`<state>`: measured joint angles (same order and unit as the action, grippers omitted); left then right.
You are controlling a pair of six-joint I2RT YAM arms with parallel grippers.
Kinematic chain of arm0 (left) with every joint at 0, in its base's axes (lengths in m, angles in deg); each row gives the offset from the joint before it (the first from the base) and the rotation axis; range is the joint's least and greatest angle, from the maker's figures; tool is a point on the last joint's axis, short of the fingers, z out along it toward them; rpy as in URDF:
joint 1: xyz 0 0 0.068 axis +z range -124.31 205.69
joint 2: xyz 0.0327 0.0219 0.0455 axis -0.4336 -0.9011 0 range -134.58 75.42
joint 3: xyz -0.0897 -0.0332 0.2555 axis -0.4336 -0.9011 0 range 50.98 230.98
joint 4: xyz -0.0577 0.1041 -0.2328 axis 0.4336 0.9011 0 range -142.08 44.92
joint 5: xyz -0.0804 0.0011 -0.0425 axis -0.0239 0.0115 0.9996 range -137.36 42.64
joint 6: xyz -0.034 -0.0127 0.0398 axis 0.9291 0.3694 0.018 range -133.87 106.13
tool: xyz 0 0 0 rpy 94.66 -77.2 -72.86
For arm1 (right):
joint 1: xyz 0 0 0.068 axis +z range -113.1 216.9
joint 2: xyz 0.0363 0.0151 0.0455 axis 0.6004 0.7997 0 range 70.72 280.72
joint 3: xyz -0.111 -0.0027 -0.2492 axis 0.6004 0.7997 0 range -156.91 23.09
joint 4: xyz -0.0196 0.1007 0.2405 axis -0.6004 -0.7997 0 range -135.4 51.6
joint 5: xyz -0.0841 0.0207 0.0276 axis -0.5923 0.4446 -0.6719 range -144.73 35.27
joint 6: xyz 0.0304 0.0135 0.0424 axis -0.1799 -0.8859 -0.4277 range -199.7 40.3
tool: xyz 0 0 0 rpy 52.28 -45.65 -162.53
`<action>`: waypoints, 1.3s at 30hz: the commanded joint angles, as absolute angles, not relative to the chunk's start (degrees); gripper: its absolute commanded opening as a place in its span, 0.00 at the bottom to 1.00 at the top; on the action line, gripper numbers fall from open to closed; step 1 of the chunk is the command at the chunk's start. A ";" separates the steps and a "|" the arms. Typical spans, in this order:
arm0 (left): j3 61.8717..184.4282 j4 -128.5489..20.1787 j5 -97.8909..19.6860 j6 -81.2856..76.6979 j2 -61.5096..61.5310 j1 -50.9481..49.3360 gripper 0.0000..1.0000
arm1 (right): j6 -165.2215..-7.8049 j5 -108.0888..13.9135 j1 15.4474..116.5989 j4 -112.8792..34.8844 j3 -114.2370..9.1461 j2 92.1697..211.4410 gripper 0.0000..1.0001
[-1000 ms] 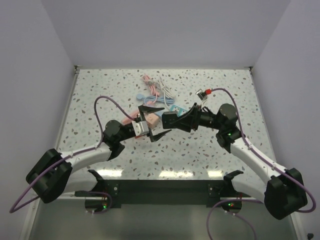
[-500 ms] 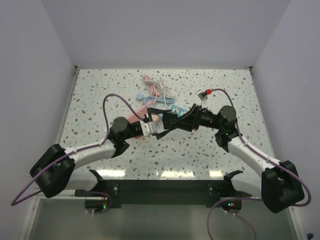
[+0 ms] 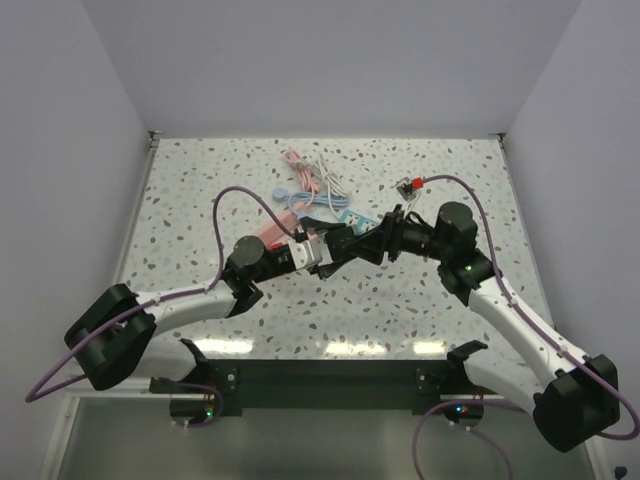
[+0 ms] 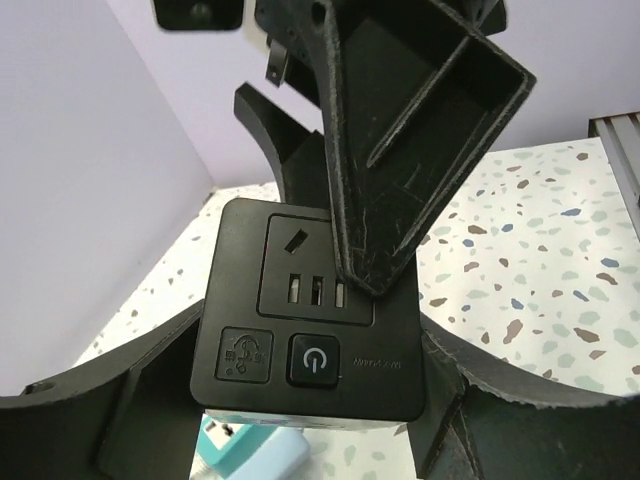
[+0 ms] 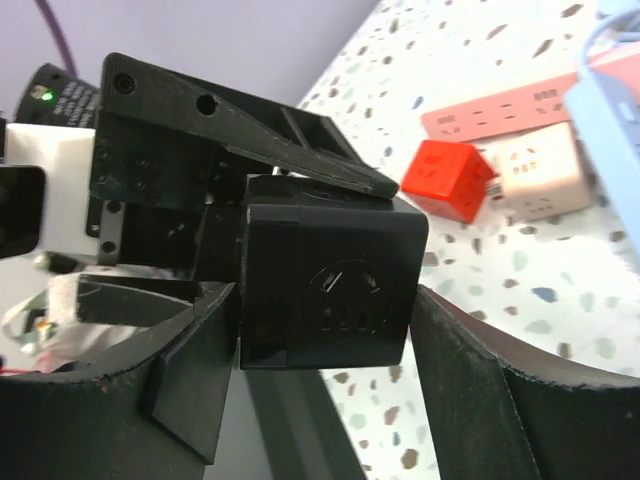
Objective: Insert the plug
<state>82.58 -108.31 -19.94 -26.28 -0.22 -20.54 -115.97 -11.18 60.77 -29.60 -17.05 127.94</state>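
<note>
**Mid-air handover: the black socket cube passes from one gripper to the other.**

The black socket cube (image 4: pixel 310 310) hangs above the middle of the table (image 3: pixel 200 200), with its socket face and power button turned to the left wrist camera. I cannot pick out a separate plug. A second ago the left gripper (image 4: pixel 312 345) stood wide open beside the cube. Now it has moved in and closed, its fingers pressed to two opposite sides, grasping it. The right gripper (image 5: pixel 325 320), clenched until just now, has begun to ease. Its fingers flank the cube and one lies across the socket face, but I cannot tell whether they still hold it. I judge that the cube is changing hands and insertion is yet to come. A red cube (image 5: pixel 447 180), a beige cube (image 5: pixel 540 178) and a pink power strip (image 5: pixel 500 108) lie on the table beyond.
</note>
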 commanded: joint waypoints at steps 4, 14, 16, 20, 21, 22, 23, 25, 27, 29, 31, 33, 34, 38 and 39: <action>82.01 -111.58 -23.54 -20.12 -0.52 -21.59 0.00 | -107.74 -21.32 60.71 -34.45 -20.07 129.60 0.84; 87.27 -100.87 -31.80 -20.11 -4.29 -21.85 0.00 | -101.33 -33.97 62.90 -41.82 -23.05 127.76 0.95; 89.47 -97.44 -34.16 -20.81 -5.87 -22.21 0.00 | -100.27 -37.76 65.98 -43.49 -24.28 128.55 0.95; 92.55 -93.66 -36.90 -21.34 -8.34 -23.00 0.00 | -99.04 -39.61 69.50 -43.15 -25.25 131.36 0.95; 93.16 -93.22 -37.34 -21.43 -8.69 -23.08 0.00 | -98.69 -39.96 70.37 -43.24 -25.43 131.89 0.95; 93.52 -92.95 -37.69 -21.43 -9.30 -23.09 0.00 | -98.33 -41.18 70.90 -44.02 -25.86 132.94 0.95; 93.95 -92.60 -37.87 -21.43 -9.48 -23.26 0.00 | -97.64 -41.80 71.69 -44.29 -26.04 133.39 0.95; 95.01 -91.72 -38.22 -21.69 -10.36 -23.52 0.00 | -97.10 -43.73 72.40 -45.34 -26.65 134.79 0.95; 95.54 -91.63 -38.40 -21.78 -10.80 -24.05 0.00 | -96.22 -45.32 73.11 -46.31 -27.09 135.76 0.94; 95.80 -91.63 -39.27 -22.05 -11.07 -24.84 0.00 | -95.61 -46.55 73.46 -47.10 -27.45 137.16 0.94; 96.68 -91.37 -40.41 -22.22 -11.42 -25.19 0.00 | -95.17 -47.08 73.81 -47.80 -27.89 138.04 0.94; 97.64 -90.84 -41.29 -22.14 -11.94 -25.37 0.00 | -94.82 -47.08 74.42 -48.07 -27.97 139.27 0.94; 98.00 -90.75 -42.00 -22.22 -12.38 -25.46 0.00 | -94.73 -47.00 74.60 -48.16 -28.06 139.80 0.94; 98.18 -91.46 -41.39 -22.31 -12.39 -25.55 0.00 | -94.29 -45.77 75.22 -47.37 -28.15 142.00 0.94; 98.27 -91.80 -41.30 -22.31 -12.39 -25.63 0.00 | -94.46 -44.37 75.22 -47.02 -28.15 142.96 0.94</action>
<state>92.45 -85.40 -39.68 -21.84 -12.50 -24.52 -95.58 -48.44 71.88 -46.54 -26.25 140.11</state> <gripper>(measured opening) 0.681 0.941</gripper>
